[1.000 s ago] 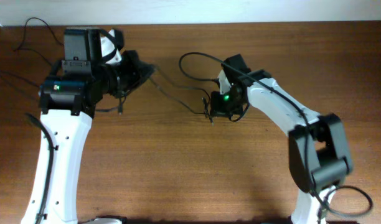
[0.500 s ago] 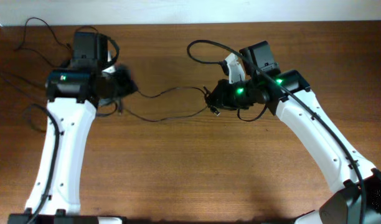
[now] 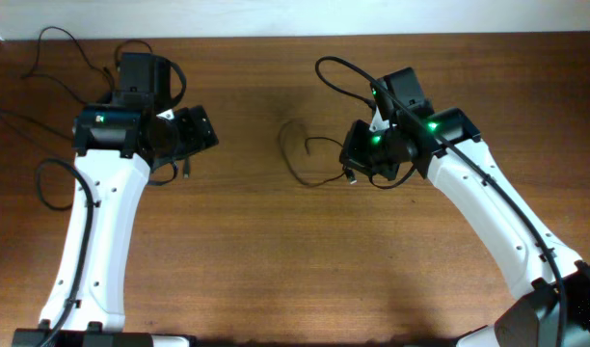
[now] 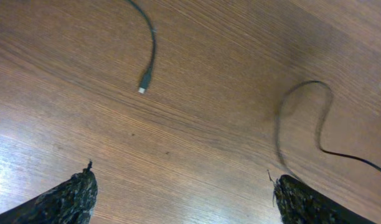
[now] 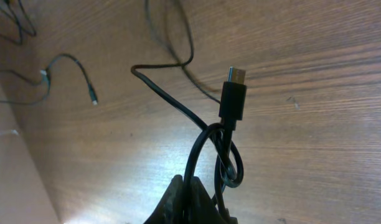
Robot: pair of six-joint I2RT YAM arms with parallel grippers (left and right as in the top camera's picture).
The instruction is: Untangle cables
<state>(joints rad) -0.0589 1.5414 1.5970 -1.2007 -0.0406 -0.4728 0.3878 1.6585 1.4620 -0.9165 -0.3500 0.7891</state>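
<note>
— What is held on the left side?
— Nothing. The left end effector [image 3: 201, 133] is spread wide and empty above the worktop [image 3: 276, 270]. One separate cord [image 4: 154, 46] is laid near it and seems already free.

— And in the middle?
— A loose cord [image 4: 319, 140] is curled on the wood. It is led to the right end effector [image 5: 193, 193], which is closed on it near its plug [image 5: 233, 96]. A small loop [image 5: 240, 168] is wound there.

— How can the step be done well?
— Probably the loop should be lifted by the right side. The curled part should be taken low by the left and drawn away slowly, so that the loop is opened, not tightened.
</note>
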